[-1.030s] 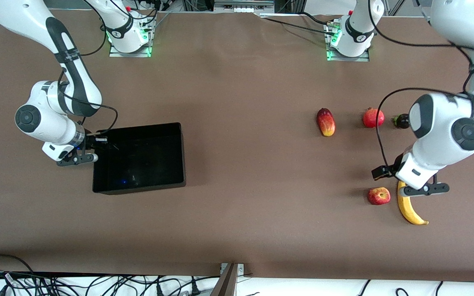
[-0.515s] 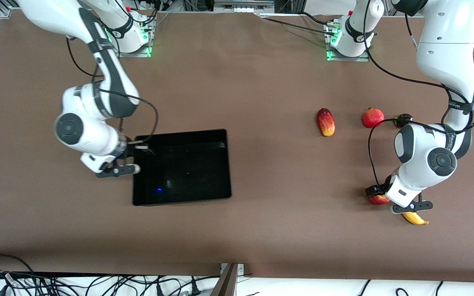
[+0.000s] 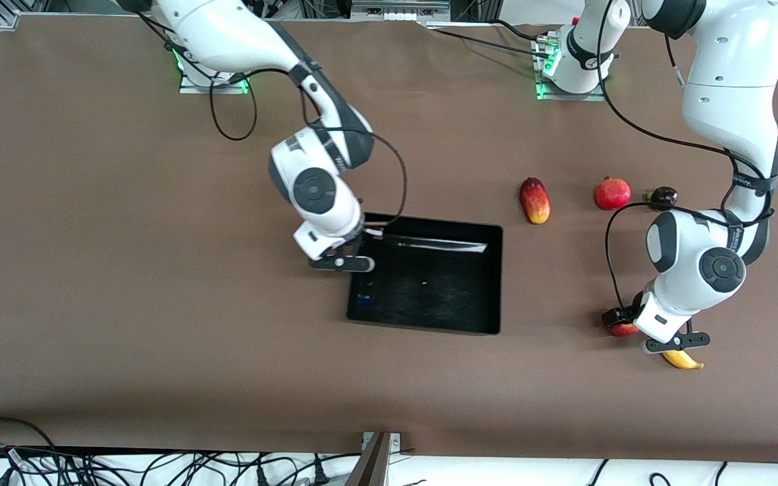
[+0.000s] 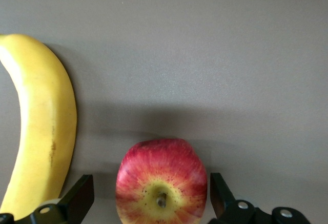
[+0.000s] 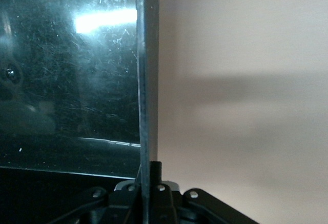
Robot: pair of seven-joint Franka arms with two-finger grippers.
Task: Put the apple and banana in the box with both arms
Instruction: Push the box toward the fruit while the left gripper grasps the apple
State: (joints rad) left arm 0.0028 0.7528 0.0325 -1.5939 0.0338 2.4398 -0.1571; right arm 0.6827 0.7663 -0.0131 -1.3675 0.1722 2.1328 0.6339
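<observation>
The apple [image 4: 161,183], red with a yellow stem dimple, lies on the table between the open fingers [image 4: 79,199] of my left gripper [image 4: 150,185], which touch nothing. The banana [image 4: 43,126] lies just beside one finger. In the front view my left gripper [image 3: 676,343] hangs over the apple [image 3: 623,330] and hides most of the banana [image 3: 685,360]. My right gripper [image 3: 360,260] is shut on the end wall of the black box [image 3: 494,233] nearest the right arm's end. The right wrist view shows the thin wall [image 5: 146,80] pinched in that gripper [image 5: 149,175]. The box is empty.
A red-yellow mango [image 3: 535,200], a red pomegranate [image 3: 612,193] and a small dark fruit [image 3: 663,197] lie in a row farther from the front camera than the apple. Bare brown table lies between the box and the apple.
My right gripper has dragged the box from the right arm's end to the table's middle. My left gripper has come down over the apple.
</observation>
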